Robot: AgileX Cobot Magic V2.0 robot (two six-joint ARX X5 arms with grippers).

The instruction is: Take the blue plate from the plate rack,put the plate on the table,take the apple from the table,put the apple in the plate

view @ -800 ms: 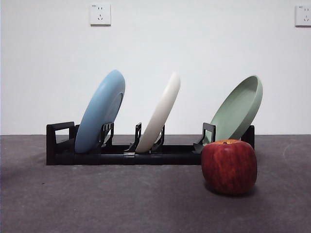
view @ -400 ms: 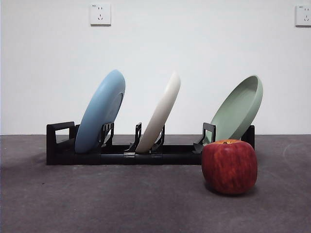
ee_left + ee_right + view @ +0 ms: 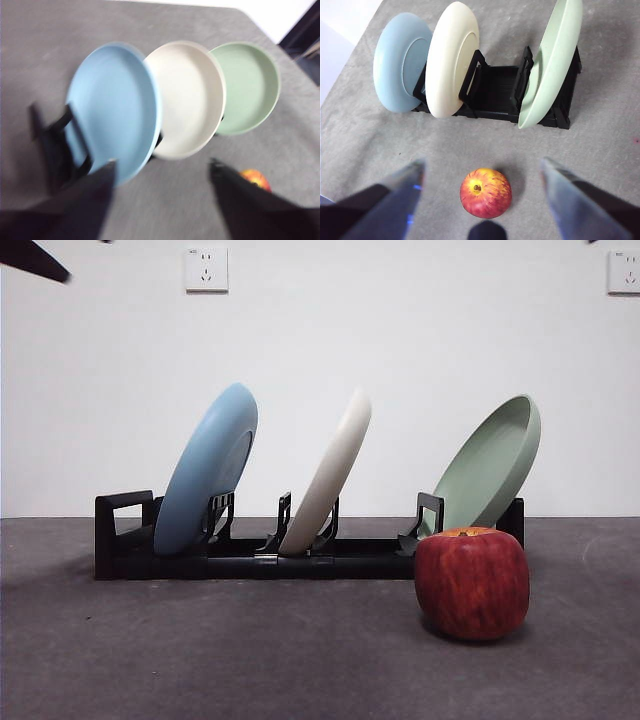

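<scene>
The blue plate (image 3: pixel 207 469) stands on edge in the rack (image 3: pixel 125 540), in the slot next to the boxy handle end. It is round, matte and pale blue, with a raised rim and a shallow recessed base ring on its back, and it leans away from the handle toward the white plate (image 3: pixel 327 472) in the middle slot. A green plate (image 3: pixel 490 464) leans the same way at the rack's far end. All three plates tilt rather than stand upright.

The apple (image 3: pixel 471 582) sits on the table (image 3: pixel 250 650) in front of the rack's green-plate end, near it but apart. It is dark red with yellow streaks around the stem hollow, blocky and round.

The left gripper (image 3: pixel 161 167) hangs above the rack on the side of the plates' hollow faces, its jaws spread wide and empty, blurred. The right gripper (image 3: pixel 480 167) hangs above the apple, jaws likewise wide apart, grasping nothing. From the front only a black tip (image 3: pixel 32 258) shows high above the rack's handle end.
</scene>
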